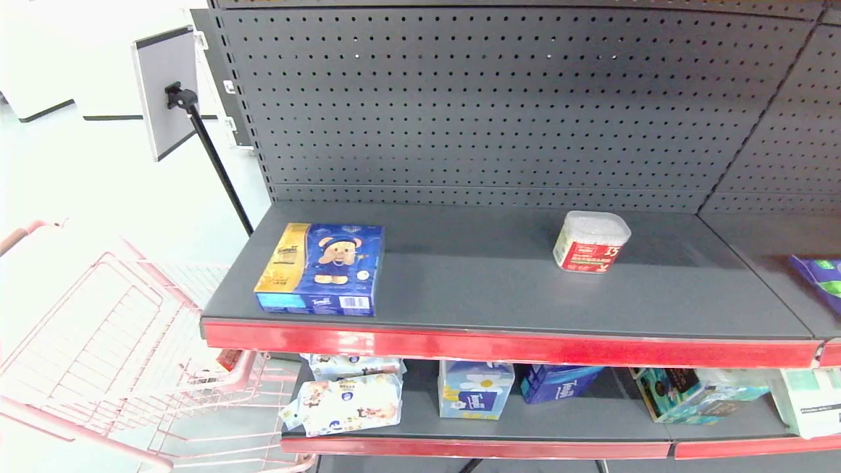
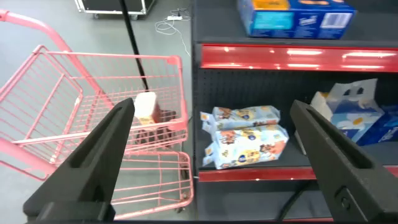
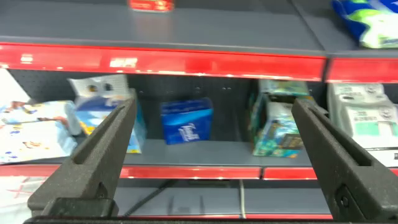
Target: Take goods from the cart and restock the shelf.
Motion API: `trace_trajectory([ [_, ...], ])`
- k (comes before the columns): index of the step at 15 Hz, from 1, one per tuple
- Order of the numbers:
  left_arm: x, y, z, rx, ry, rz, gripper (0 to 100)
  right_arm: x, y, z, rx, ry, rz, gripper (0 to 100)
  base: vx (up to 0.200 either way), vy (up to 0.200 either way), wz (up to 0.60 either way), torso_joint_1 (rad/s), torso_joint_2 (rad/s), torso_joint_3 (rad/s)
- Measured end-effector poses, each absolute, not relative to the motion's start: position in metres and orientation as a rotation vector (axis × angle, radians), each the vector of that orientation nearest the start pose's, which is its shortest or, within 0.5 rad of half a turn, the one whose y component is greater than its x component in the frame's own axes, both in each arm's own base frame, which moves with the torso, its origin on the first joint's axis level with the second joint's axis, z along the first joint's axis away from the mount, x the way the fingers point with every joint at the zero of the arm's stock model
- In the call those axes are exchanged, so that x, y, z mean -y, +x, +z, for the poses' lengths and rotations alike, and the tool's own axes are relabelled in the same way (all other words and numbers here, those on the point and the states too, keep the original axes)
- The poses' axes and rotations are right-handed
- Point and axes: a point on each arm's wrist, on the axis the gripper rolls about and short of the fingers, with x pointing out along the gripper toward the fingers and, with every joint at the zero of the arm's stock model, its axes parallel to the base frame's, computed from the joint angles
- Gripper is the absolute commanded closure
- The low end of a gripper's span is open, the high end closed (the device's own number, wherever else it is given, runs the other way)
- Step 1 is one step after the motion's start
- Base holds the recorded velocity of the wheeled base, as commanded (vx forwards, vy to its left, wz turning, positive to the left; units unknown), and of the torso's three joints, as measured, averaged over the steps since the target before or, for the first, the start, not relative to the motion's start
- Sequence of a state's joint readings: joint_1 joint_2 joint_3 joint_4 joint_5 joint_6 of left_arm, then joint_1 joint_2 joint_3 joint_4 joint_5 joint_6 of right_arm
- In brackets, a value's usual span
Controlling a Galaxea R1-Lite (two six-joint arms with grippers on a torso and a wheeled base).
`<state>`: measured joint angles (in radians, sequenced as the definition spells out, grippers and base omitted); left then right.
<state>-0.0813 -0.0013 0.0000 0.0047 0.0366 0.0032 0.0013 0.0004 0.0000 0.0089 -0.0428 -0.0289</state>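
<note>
Pink wire cart stands just left of the dark grey shelf with a red front edge, with a small pale carton lying in its basket. On the shelf we see a blue and yellow box with a bear picture near the front left corner, well apart from a round clear tub with a red label. Our left hand is spread wide and empty, facing the cart; our right hand is likewise spread and empty.

A shop: pegboard-backed shelf with red edging, packaged goods, pink cart.
</note>
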Motion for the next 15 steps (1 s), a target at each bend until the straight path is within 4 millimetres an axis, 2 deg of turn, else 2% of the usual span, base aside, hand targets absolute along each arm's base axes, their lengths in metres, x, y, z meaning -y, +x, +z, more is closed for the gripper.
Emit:
trace_trajectory([
  [15, -0.0027, -0.0228, 0.0750, -0.003, 0.003, -0.045, 0, 0.0010, -0.0228, 0.0745, -0.010, -0.031, -0.040, 0, 0.000, 0.200, 0.00, 0.001, 0.00, 0.005],
])
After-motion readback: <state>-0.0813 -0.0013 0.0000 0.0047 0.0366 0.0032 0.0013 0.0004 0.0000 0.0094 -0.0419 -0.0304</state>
